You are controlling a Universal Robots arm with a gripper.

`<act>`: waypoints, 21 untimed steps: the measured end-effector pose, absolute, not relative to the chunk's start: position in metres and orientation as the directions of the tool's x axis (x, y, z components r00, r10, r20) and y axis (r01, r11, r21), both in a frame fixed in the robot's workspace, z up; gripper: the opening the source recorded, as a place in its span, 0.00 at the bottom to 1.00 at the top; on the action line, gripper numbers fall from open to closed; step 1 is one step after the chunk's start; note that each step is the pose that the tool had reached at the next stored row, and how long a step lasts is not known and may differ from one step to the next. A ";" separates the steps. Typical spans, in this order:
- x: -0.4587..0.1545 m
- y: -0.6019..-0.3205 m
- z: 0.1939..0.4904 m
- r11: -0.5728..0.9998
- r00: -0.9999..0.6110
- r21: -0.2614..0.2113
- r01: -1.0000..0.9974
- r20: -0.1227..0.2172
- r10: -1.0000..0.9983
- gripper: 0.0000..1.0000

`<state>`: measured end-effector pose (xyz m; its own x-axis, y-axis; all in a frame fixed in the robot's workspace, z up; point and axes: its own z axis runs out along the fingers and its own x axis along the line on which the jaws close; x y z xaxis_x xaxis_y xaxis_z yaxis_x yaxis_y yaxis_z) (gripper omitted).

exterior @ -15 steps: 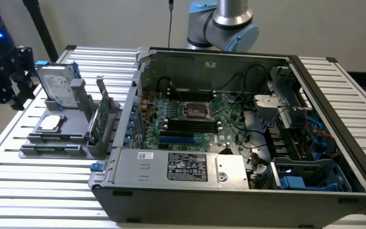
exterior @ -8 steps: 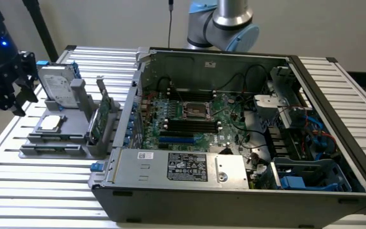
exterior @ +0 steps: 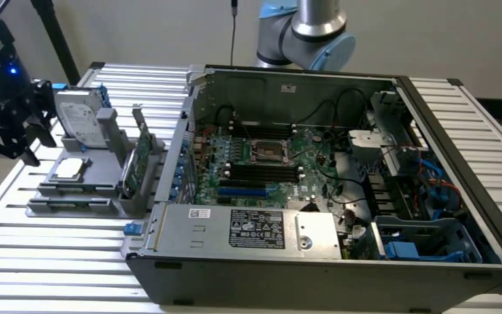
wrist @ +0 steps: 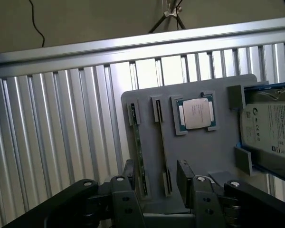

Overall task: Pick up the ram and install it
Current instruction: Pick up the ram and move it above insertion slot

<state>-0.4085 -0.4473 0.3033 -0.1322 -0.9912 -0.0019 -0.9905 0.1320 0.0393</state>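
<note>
The gripper [wrist: 156, 175] hovers over the grey holder [wrist: 213, 152] on the bench [wrist: 61, 142], its fingers [wrist: 186, 176] apart and empty. The ram [wrist: 137, 142] stands in a holder slot, seemingly close to 1 finger. Closing off-centre could tilt it or jam it.

Exterior view: set high and off the arm, angled down across the open PC case [exterior: 321, 281] on the slatted table [exterior: 59, 261]. Mid-range, whole case in frame, grey parts holder [exterior: 76, 208] at the exterior view's left. Wrist view: riding just behind the gripper [wrist: 156, 166], looking steeply down, close in on that same holder. Shared by both: holder, its CPU [wrist: 196, 114], hard drive [wrist: 270, 128], table slats around them.
</note>
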 end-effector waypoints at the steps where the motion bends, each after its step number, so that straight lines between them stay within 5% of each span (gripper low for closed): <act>1: -0.408 -0.447 0.301 0.131 -0.131 0.039 -0.991 -0.002 -0.991 0.48; 21: -0.408 -0.451 0.265 0.098 -0.098 0.039 -0.994 -0.002 -0.995 0.48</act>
<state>-0.4083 -0.4514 0.2650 -0.0978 -0.9952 -0.0018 -0.9944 0.0977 0.0393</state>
